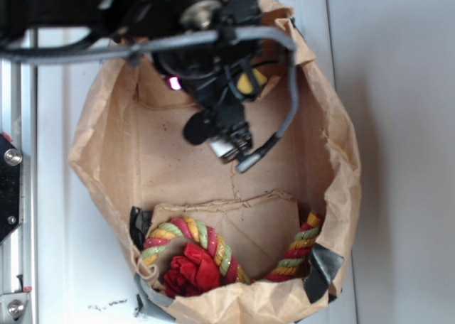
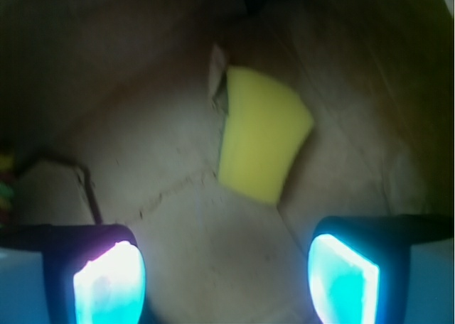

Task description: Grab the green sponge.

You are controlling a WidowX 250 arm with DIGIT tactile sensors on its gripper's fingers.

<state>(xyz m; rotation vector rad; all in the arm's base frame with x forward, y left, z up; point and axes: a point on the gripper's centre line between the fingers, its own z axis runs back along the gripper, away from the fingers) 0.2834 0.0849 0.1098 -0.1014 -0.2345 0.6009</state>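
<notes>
The green sponge (image 2: 261,138) is a bright yellow curved wedge lying on the brown paper floor of the bag, with a thin dark edge on its left side. In the exterior view only a small yellow patch of the sponge (image 1: 248,83) shows behind the arm, at the bag's far end. My gripper (image 2: 226,281) is open and empty; its two glowing fingertips (image 2: 110,285) stand wide apart, short of the sponge and not touching it. In the exterior view the gripper (image 1: 226,128) hangs inside the bag, its tips partly hidden by the arm.
A brown paper bag (image 1: 341,168) with crumpled walls surrounds the gripper. A red, yellow and green braided rope toy (image 1: 195,256) lies at the bag's near end. A grey cable (image 1: 284,125) loops beside the arm. A metal rail (image 1: 14,196) runs along the left.
</notes>
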